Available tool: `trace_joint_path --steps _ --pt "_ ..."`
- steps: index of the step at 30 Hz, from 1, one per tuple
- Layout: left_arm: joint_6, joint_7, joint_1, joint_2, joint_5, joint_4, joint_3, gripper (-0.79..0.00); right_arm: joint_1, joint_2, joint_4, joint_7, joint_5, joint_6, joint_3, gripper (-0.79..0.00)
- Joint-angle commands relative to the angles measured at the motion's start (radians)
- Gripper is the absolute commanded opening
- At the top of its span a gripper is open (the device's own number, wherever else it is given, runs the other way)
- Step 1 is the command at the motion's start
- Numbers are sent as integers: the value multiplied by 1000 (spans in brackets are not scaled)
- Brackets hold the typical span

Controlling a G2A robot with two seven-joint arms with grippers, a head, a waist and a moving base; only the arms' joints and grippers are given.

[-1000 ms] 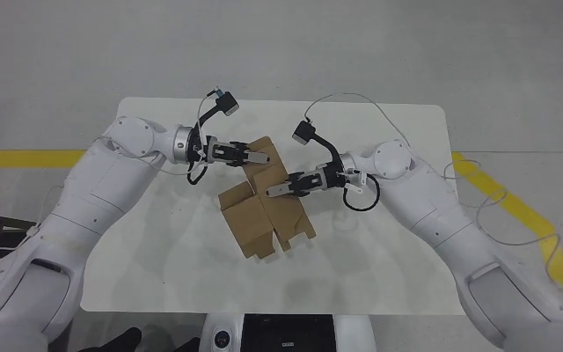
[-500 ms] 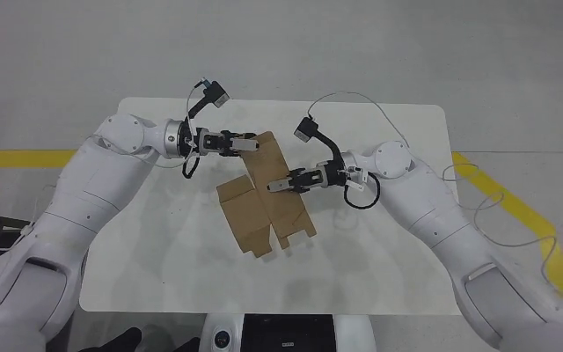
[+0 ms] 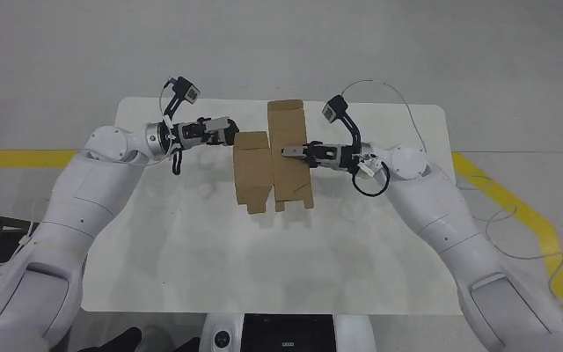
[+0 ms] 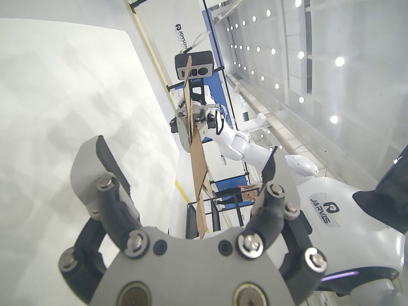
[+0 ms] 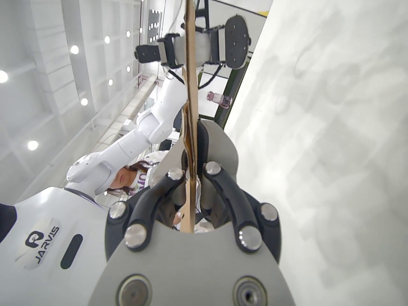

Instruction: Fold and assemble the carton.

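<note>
Right jaws pinch the flat brown carton (image 3: pixel 253 172) — left jaws spread beside it.

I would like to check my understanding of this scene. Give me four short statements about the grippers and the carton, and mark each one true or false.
1. The right gripper is shut on the carton. True.
2. The left gripper clamps the carton too. False: it is open, with nothing between its fingers.
3. The carton is a finished box. False: it is a flat, unassembled sheet.
4. The carton is brown and the table is white. True.
</note>
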Motion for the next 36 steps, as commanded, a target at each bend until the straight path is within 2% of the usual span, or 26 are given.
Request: trace_joint_path --steps 1,9,19,20,21,23,26,28,36 --pt "11 21 11 -4 10 -3 2 0 -16 5 -12 -29 -10 6 19 -785" --pt "51 44 78 -8 31 -77 -14 0 -97 26 -79 -143 -58 46 98 -785" --pt "68 86 142 -11 97 -175 -35 0 -157 39 -161 -201 -112 63 157 -785" --pt "74 88 148 -12 99 -183 -35 -18 -161 39 -167 -204 -116 64 160 -785" --pt "80 88 155 -13 99 -192 -37 -160 -167 39 -174 -209 -120 66 164 -785" --pt "88 86 162 -15 97 -203 -39 -394 -174 40 -182 -216 -125 68 169 -785" --pt "102 80 172 -18 93 -216 -46 -594 -185 40 -193 -221 -134 70 176 -785" --pt "110 79 176 -20 93 -220 -50 -785 -190 40 -198 -223 -139 74 181 -785" --pt "137 61 186 -28 97 -231 -67 -785 -202 39 -210 -222 -153 82 196 -785"
